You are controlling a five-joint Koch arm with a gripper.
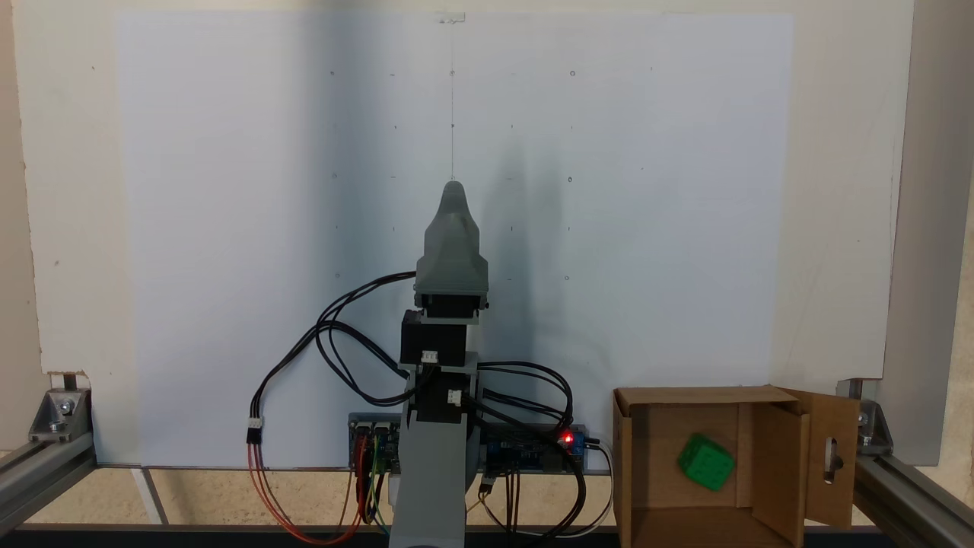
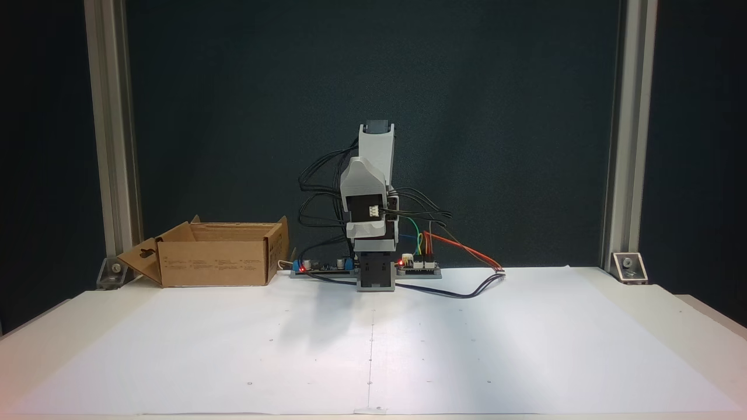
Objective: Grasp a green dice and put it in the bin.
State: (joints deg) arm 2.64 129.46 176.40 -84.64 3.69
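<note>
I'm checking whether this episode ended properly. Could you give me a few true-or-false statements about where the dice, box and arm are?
1. The green dice lies inside the bin. True.
2. The gripper is holding the dice. False: it holds nothing; the dice is in the box, apart from the arm.
3. The bin has a flap with a slot cut-out. True.
4. The arm reaches out over the white sheet. True.
5. The bin is lying on its side. False: it stands with its opening upward.
</note>
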